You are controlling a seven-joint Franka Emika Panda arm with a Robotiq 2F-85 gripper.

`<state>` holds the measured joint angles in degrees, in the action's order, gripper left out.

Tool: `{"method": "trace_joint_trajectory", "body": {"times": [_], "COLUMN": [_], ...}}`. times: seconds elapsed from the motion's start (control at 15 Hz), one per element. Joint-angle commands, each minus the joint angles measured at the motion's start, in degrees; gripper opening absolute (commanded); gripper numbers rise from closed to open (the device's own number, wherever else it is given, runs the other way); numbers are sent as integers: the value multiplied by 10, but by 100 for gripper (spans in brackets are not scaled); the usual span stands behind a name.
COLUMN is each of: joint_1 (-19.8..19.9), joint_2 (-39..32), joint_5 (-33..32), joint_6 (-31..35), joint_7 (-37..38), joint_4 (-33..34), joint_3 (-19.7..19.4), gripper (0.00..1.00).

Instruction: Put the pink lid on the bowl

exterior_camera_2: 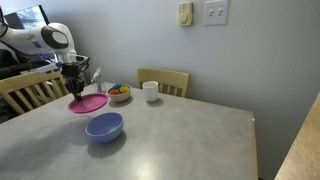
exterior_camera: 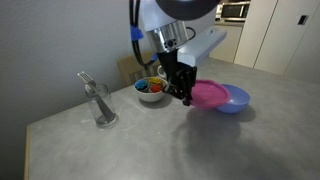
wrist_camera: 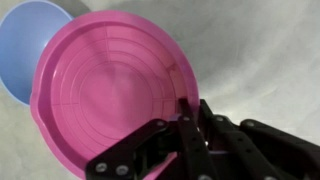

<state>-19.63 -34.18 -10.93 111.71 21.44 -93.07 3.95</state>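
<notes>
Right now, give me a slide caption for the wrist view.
Wrist view: gripper shut on the pink lid at its rim, blue bowl peeking out upper left.

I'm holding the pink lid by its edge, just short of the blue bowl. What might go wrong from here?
1. The gripper pinches the pink lid only at its rim, so the lid may tilt or slip while carried.
2. The lid looks about as wide as the bowl. Released off-centre, it would likely sit crooked or slide off.
</notes>
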Motion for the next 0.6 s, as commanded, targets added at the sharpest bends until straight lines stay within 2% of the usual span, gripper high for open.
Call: {"method": "trace_joint_trajectory", "body": {"times": [0.0,0.2,0.53], "joint_1": [31,50,70], "joint_2": [77,115,168], "joint_5": [4,14,8], "joint_6": [88,119,112], "joint_7": [-35,-44,-50], "joint_4": [-129,-197,-268], "joint_3": [3,3,-1], "gripper": [3,3,3]}}
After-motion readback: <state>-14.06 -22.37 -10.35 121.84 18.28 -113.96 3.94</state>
